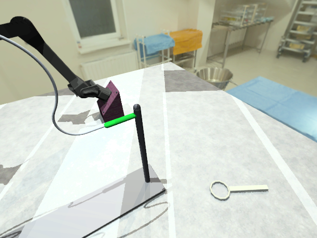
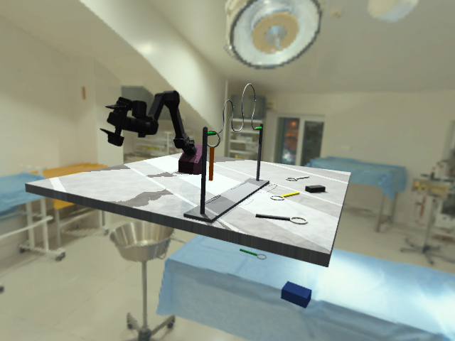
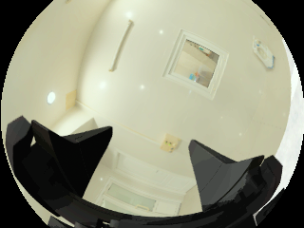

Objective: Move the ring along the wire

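Note:
The ring (image 2: pixel 220 139) hangs on the green part (image 2: pixel 210 133) of the wire beside the near post (image 2: pixel 203 176) in the exterior view, its orange handle (image 2: pixel 211 165) pointing straight down. The wire passes through the ring. The other green part (image 1: pixel 120 120) (image 2: pixel 258 127) is bare beside the far post (image 1: pixel 142 146) (image 2: pixel 259 154). The thin grey wire (image 1: pixel 56 92) (image 2: pixel 249 84) runs between them in tall bends. My gripper (image 2: pixel 104 118) (image 3: pixel 152 139) is open and empty, left of the ring in the exterior view and well apart from it. The wrist view shows neither ring nor wire.
A flat base plate (image 1: pixel 128 189) (image 2: pixel 234 198) carries both posts. On the table lie a white-handled ring (image 1: pixel 249 188) (image 2: pixel 303 177), a yellow-handled one (image 2: pixel 290 195), a black-handled one (image 2: pixel 274 217) and a black block (image 2: pixel 315 189). My arm stands on a purple mount (image 1: pixel 115 110) (image 2: pixel 189 165).

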`<state>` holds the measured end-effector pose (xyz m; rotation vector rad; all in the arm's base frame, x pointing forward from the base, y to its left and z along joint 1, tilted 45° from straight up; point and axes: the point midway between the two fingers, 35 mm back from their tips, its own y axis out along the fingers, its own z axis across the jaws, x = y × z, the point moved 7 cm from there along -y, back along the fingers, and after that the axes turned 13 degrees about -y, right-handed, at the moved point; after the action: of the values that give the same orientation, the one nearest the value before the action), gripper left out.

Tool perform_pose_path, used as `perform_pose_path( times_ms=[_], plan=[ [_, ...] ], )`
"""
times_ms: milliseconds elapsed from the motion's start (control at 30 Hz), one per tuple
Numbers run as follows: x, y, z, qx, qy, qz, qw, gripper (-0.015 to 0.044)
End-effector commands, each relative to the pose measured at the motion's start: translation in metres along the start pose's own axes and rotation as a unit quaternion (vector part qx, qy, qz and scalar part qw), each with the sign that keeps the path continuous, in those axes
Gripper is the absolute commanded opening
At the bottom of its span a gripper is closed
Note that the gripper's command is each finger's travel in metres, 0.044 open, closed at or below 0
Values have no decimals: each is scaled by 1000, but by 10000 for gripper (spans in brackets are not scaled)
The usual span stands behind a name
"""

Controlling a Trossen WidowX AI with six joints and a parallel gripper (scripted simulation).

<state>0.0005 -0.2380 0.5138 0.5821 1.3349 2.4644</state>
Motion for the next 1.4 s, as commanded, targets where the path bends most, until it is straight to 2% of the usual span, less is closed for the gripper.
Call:
perform_pose_path(
  times_ms=[0,267,533,767,967,1167,1367],
  plan=[
    [-1,1,-1,0,-5,4,1000,374],
    [-63,19,-32,27,-191,182,964,164],
    [-131,20,-63,144,-338,341,865,160],
    [-187,6,-85,301,-406,418,754,160],
    [-229,-6,-98,441,-421,426,669,160],
    [-265,-23,-107,576,-404,384,598,160],
    [-273,-27,-109,605,-397,368,584,160]
  ],
)
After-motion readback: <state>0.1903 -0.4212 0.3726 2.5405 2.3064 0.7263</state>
